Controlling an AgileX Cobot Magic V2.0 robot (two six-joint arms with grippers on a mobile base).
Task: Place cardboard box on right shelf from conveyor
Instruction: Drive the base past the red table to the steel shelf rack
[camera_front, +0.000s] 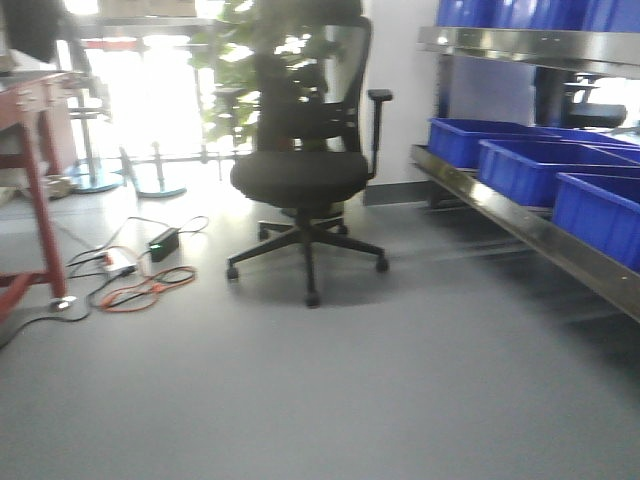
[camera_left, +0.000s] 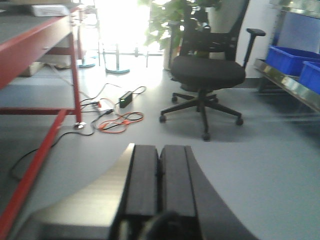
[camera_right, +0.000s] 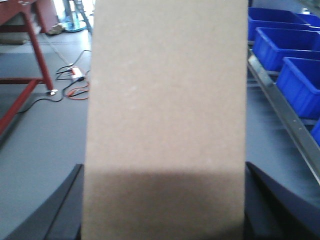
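Observation:
The plain tan cardboard box (camera_right: 165, 115) fills the middle of the right wrist view, standing up between the two dark fingers (camera_right: 67, 200) of my right gripper (camera_right: 164, 172), which is shut on its sides. The right shelf (camera_front: 520, 225) is a shiny steel rail on the right, also seen as a steel rail (camera_right: 282, 117) beyond the box, which hangs above the floor to the left of it. My left gripper (camera_left: 160, 149) is shut with its pads together and nothing between them, above the floor. No belt that is clearly the conveyor shows.
Blue bins (camera_front: 530, 165) sit along the shelf. A black office chair (camera_front: 305, 170) stands mid-floor. A red-framed stand with a dark grey top (camera_left: 35, 35) is on the left. Cables and a power strip (camera_front: 135, 275) lie on the floor beside it.

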